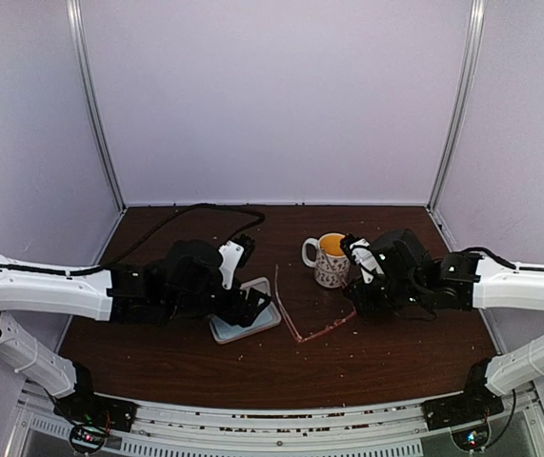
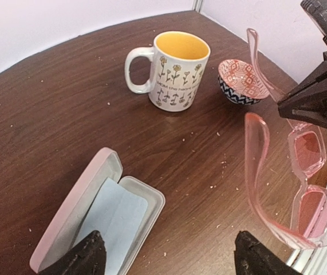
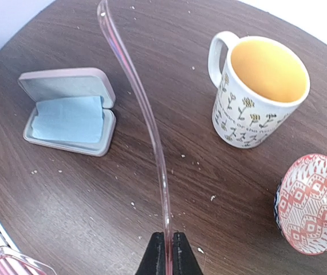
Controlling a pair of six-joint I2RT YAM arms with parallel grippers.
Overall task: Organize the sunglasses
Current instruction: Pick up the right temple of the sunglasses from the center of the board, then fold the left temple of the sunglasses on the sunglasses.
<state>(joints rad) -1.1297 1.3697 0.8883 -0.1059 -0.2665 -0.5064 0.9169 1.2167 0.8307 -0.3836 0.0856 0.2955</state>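
Nearest the bases, the right gripper point(image 3: 165, 247) is pinched shut on one temple of the sunglasses point(image 2: 307, 150), right down near the hinge end, and the rest of that pink arm runs away from the fingers toward the far side of the table point(image 1: 157, 367). The glasses are unfolded, both temples spread out, lenses on the near side. They sit in the middle between the two arms, with the case point(image 2: 83, 197) to their left and the right gripper on their right. Can't honestly tell if the frame is touching the wood or lifted a bit. The left gripper point(image 2: 169, 246) has its fingers point(image 2: 86, 258) wide apart with nothing in them, and it hangs right over the near end of the case. The case is open, lid tipped up, with a light blue cloth point(image 2: 114, 212) lying flat inside. Further back there's a mug point(image 2: 174, 69) standing upright, yellow inside with little flowers on the outside, handle pointing left. Just beside it on the right, not touching, is a small bowl point(image 2: 244, 80) with a red and white pattern inside. The table is dark wood with pale crumbs all over.
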